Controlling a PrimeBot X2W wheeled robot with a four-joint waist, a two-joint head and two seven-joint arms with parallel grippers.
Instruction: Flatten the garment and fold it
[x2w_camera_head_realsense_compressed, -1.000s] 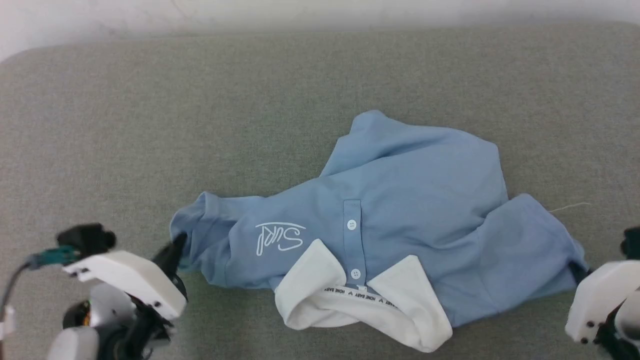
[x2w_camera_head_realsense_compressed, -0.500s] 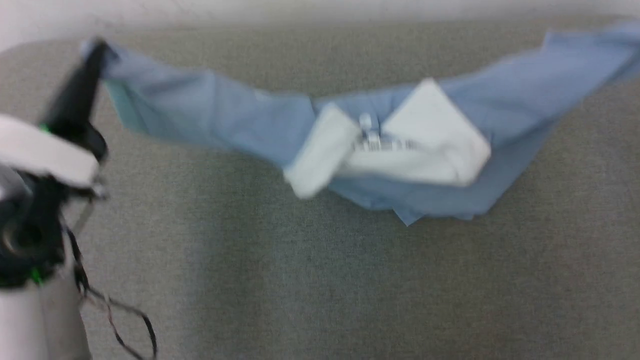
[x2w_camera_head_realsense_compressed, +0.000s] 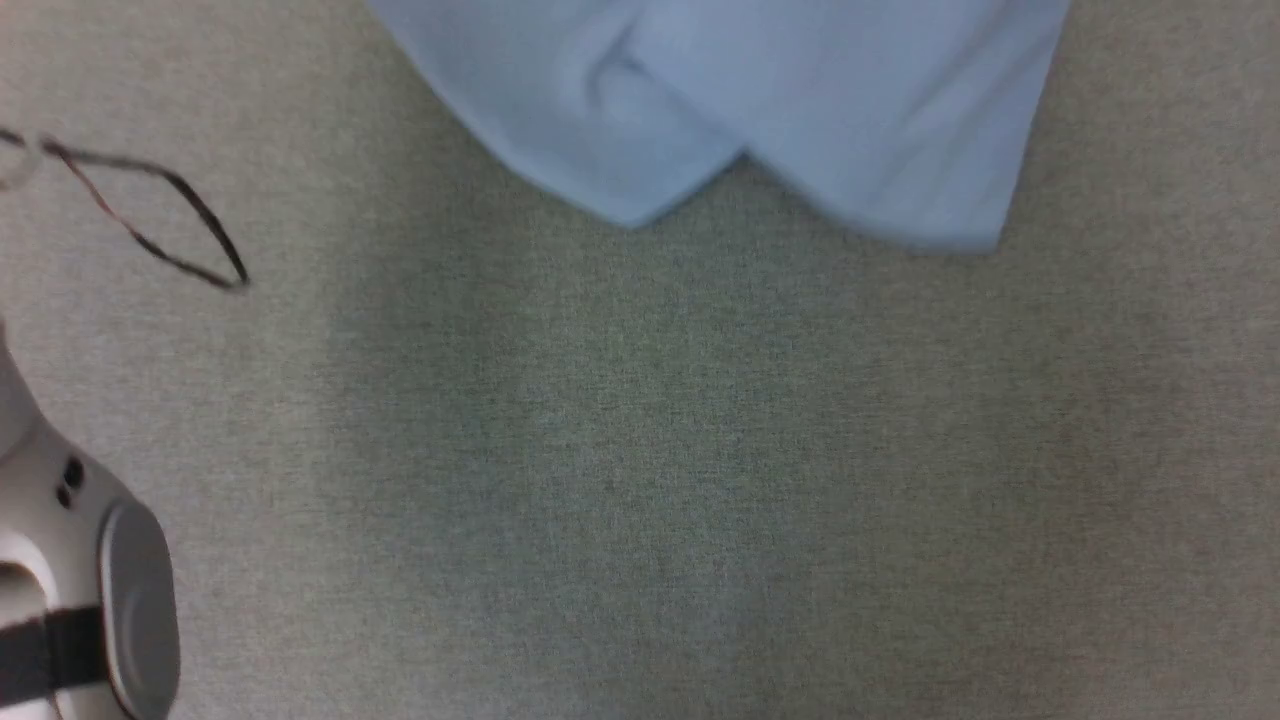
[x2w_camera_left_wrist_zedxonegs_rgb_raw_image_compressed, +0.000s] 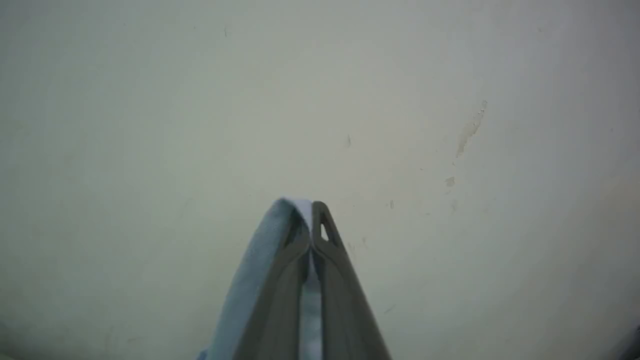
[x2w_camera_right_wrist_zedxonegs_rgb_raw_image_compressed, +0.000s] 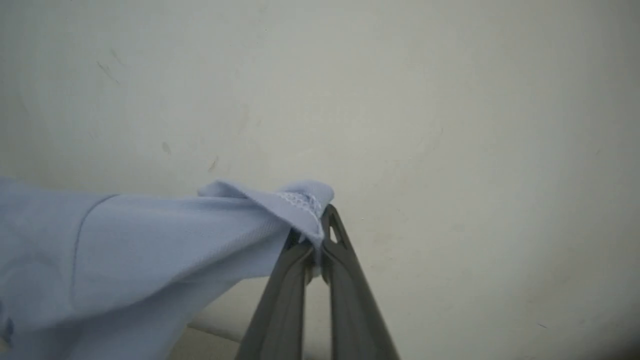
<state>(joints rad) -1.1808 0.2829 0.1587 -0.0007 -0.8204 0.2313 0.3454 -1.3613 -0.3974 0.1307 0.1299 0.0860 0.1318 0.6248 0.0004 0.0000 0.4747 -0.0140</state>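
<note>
The garment (x2w_camera_head_realsense_compressed: 760, 110), light blue and soft, hangs in the air at the top of the head view, its lower edge dangling over the grey surface. In the left wrist view my left gripper (x2w_camera_left_wrist_zedxonegs_rgb_raw_image_compressed: 311, 210) is shut on a blue edge of the garment (x2w_camera_left_wrist_zedxonegs_rgb_raw_image_compressed: 260, 265), which drapes down the left finger. In the right wrist view my right gripper (x2w_camera_right_wrist_zedxonegs_rgb_raw_image_compressed: 320, 220) is shut on a stitched hem of the garment (x2w_camera_right_wrist_zedxonegs_rgb_raw_image_compressed: 150, 240), and the cloth stretches away to the left. Both grippers point at a pale wall.
A grey fabric surface (x2w_camera_head_realsense_compressed: 640, 480) spreads below the hanging cloth. A pale forearm (x2w_camera_head_realsense_compressed: 70, 590) sits at the lower left of the head view, with a thin dark cable loop (x2w_camera_head_realsense_compressed: 170, 225) above it. A pale scuffed wall (x2w_camera_left_wrist_zedxonegs_rgb_raw_image_compressed: 450, 125) stands behind both grippers.
The garment lay crumpled on the grey surface a second ago; both grippers have lifted it by its edges, and it now hangs spread in the air. The head view has shifted too.
</note>
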